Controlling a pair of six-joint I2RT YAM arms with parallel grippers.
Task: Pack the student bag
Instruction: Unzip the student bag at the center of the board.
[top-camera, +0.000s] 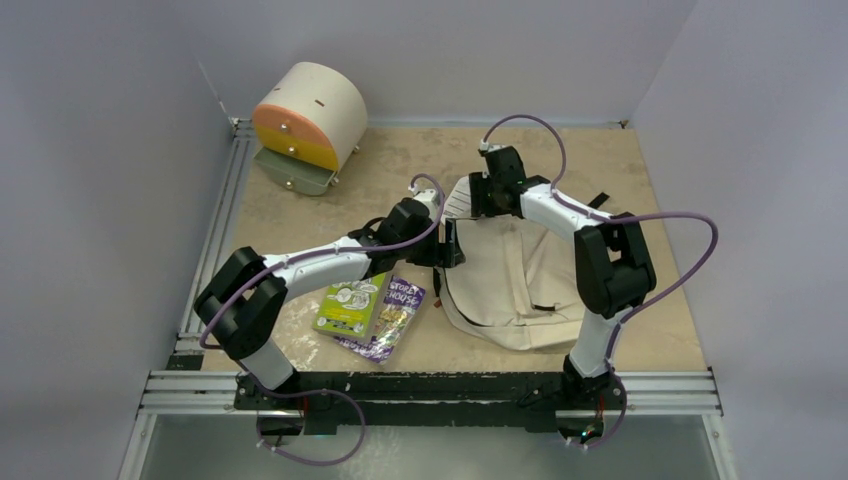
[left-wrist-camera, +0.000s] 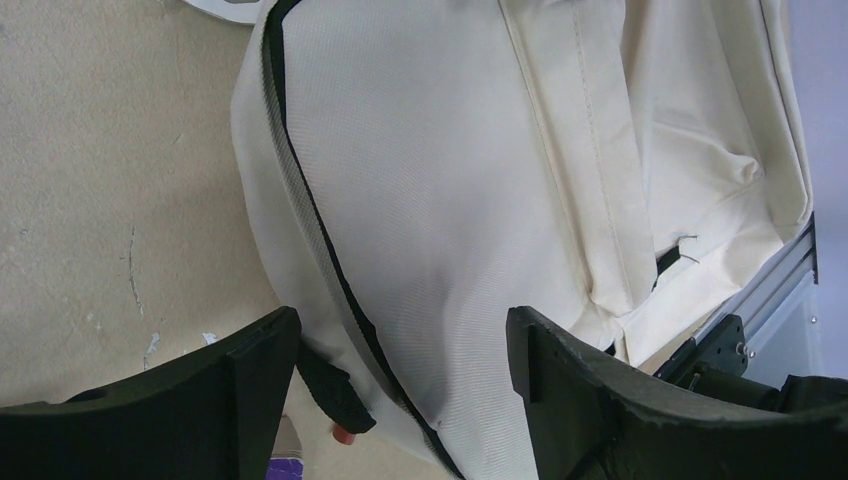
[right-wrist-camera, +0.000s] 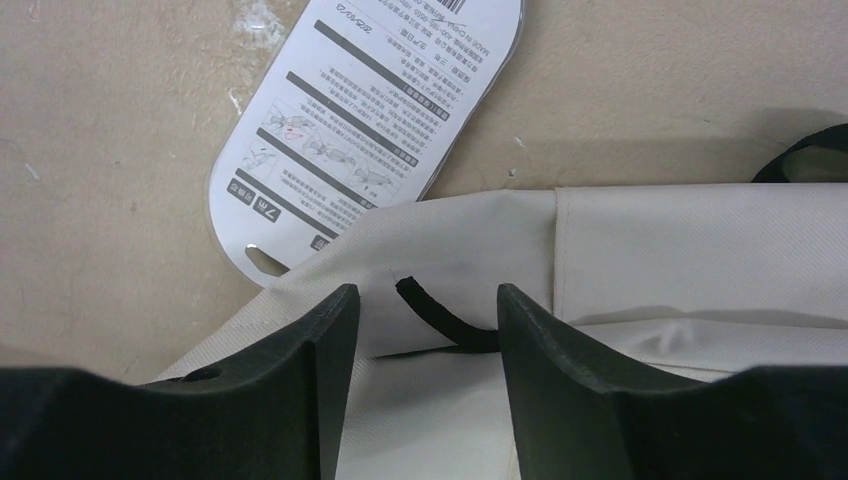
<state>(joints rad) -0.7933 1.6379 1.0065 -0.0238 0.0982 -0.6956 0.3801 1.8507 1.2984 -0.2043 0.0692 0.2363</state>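
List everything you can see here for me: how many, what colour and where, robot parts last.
Soft fabric backpack: one, cream with black zippers, centre-right, lying flat.
Cylindrical drawer unit: one, cream and orange, far left corner.
Thick paper book: one, green, near side, left of the backpack.
Glossy packet: one, purple, right beside the book.
Oval printed card: one, white, at the backpack's far edge.
Flat tabletop: one, beige, under everything.
Left gripper: one, black, open, above the backpack's left zipper edge.
Right gripper: one, black, open, above the backpack's far edge.
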